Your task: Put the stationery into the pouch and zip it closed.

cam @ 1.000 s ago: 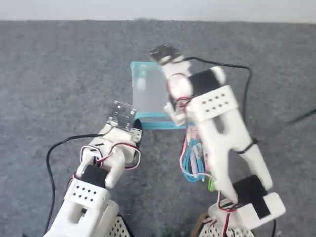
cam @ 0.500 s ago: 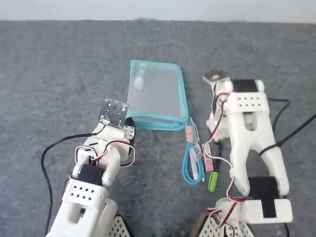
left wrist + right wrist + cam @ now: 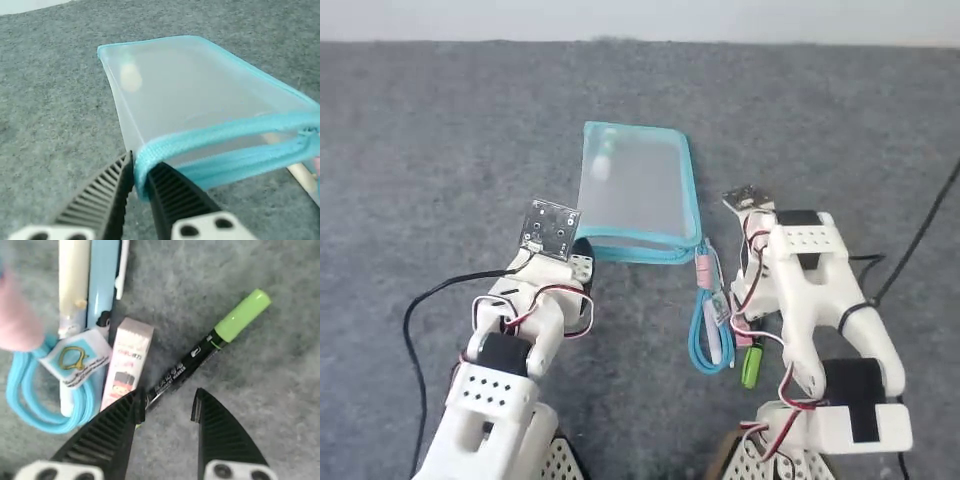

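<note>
Here, the left end effector (image 3: 140, 186) pinches a corner of the zip edge of the translucent, teal-trimmed plastic pouch (image 3: 200, 100), the rest of which lies on the grey carpeted bench (image 3: 440, 150). The right end effector (image 3: 167, 400) hangs with jaws spread moderately just over the green-capped black marker (image 3: 200, 352), whose dark end meets 1 jaw tip beside the pink eraser box (image 3: 127, 365).

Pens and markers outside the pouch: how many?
3: cream pen and blue pen side by side near the pouch, green-capped marker at the right hand. Others may be hidden.
</note>
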Action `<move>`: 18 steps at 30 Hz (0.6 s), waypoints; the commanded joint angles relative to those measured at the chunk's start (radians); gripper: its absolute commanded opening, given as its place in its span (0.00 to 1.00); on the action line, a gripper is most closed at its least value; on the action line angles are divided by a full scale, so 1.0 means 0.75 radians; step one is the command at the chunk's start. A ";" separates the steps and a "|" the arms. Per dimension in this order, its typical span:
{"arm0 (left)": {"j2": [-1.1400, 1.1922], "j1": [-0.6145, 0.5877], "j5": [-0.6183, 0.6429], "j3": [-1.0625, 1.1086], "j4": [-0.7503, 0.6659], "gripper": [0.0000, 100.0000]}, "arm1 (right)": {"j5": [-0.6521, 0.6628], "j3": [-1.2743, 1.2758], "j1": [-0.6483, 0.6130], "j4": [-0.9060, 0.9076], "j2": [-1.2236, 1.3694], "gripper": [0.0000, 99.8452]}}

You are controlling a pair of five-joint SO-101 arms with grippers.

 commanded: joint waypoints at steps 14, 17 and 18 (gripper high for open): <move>0.002 -0.010 -0.006 -0.021 0.000 0.01 | -0.033 0.117 0.030 -0.163 -0.077 0.01; 0.002 -0.010 -0.006 -0.021 0.000 0.01 | -0.033 0.057 0.030 -0.152 -0.077 0.01; 0.002 -0.010 -0.006 -0.021 0.000 0.01 | -0.031 0.027 0.030 -0.142 -0.077 0.01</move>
